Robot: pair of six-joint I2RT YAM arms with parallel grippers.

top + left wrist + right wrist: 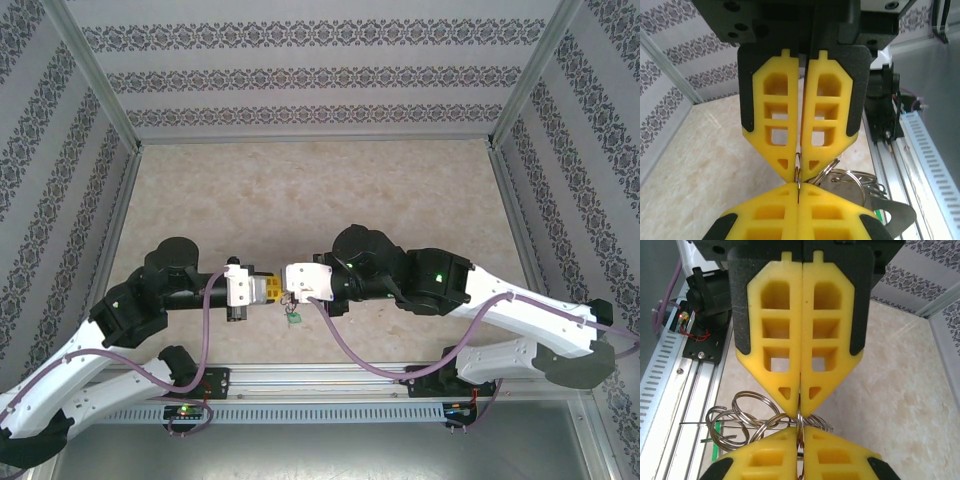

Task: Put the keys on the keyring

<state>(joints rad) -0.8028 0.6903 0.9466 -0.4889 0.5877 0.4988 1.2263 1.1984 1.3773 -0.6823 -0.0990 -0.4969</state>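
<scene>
**Desk:** What's the count here?

**Photographer:** Two claws, the left gripper [273, 291] and the right gripper [285, 293], meet tip to tip above the marble-patterned table [300, 190], near its front rail [330, 378]. There is one keyring [896, 212] and one green tag [294, 320]. There is also a bunch of metal rings [751, 409], at least four loops, too overlapped for an exact count.

**Desk:** And the claws themselves?

**Photographer:** Both are closed. The left one's yellow fingertips pinch one thin ring [798, 161] of the keyring. The right one grips that same ring from the opposite side, and the two pairs of tips nearly touch.

**Desk:** Where does the keyring sit?

**Photographer:** It is carried between the claws. The loose rings, the flat grey body and the tag hang on the rail side of the fingertips.

**Desk:** Which way does it point?

**Photographer:** The pinched ring stands edge-on to both wrist cameras, in line with the seam between each pair of fingers. Much of the grey body shows, and its long axis runs from the fingertips toward the rail. Seen from above, the tag trails from the tips toward the rail.
</scene>
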